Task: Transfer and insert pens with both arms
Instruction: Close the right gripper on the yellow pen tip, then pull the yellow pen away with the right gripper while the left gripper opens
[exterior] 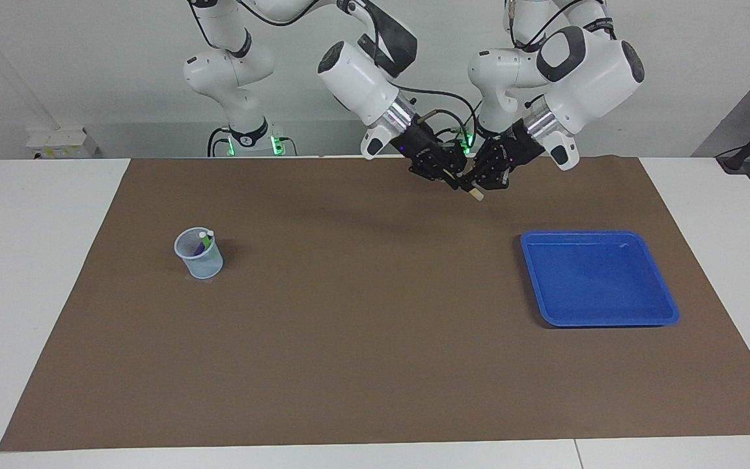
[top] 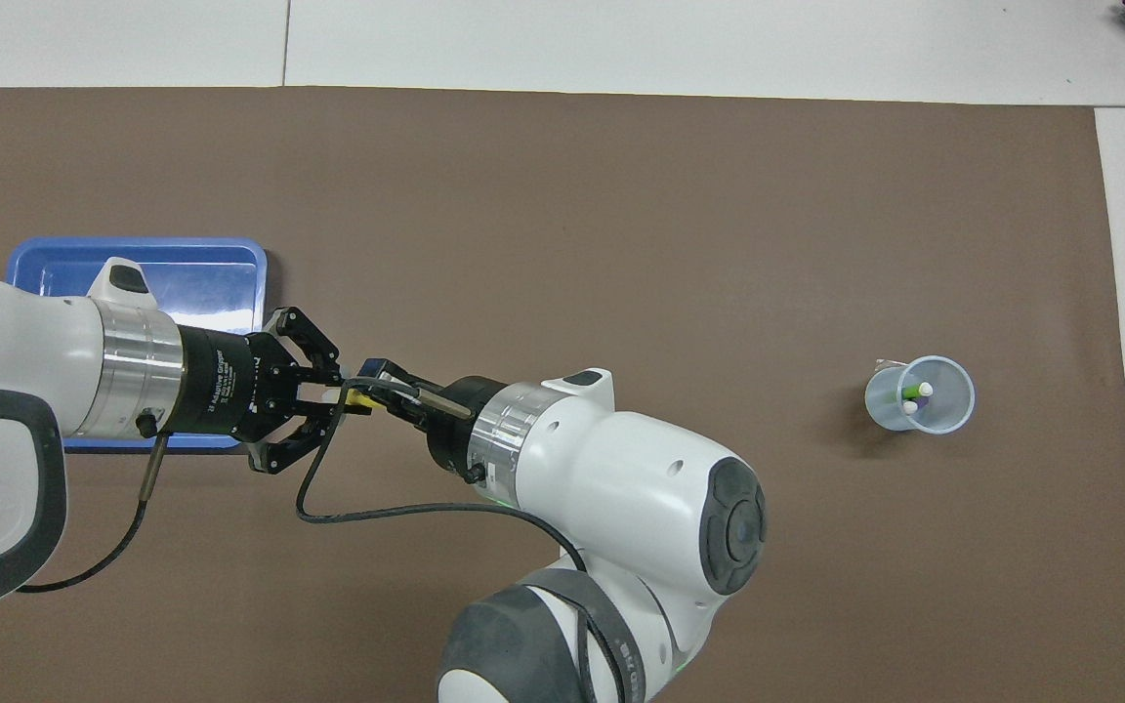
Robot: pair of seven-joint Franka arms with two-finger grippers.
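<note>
Both fingers sets [top: 333, 402] [top: 374, 389] clamp yellow pen [top: 358, 399]; black wrist lettering readable.

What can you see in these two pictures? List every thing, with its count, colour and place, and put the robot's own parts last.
Mat: one, brown, covering most of the white table.
Tray: one, blue, on the mat toward the left arm's end, nothing in it.
Cup: one, clear, on the mat toward the right arm's end.
Purple pen: one, standing in the cup.
Green pen: one, standing in the cup.
Yellow pen: one, held in the air over the mat between the two grippers.
Left gripper: one, black, shut on the yellow pen.
Right gripper: one, black, shut on the same pen.
</note>
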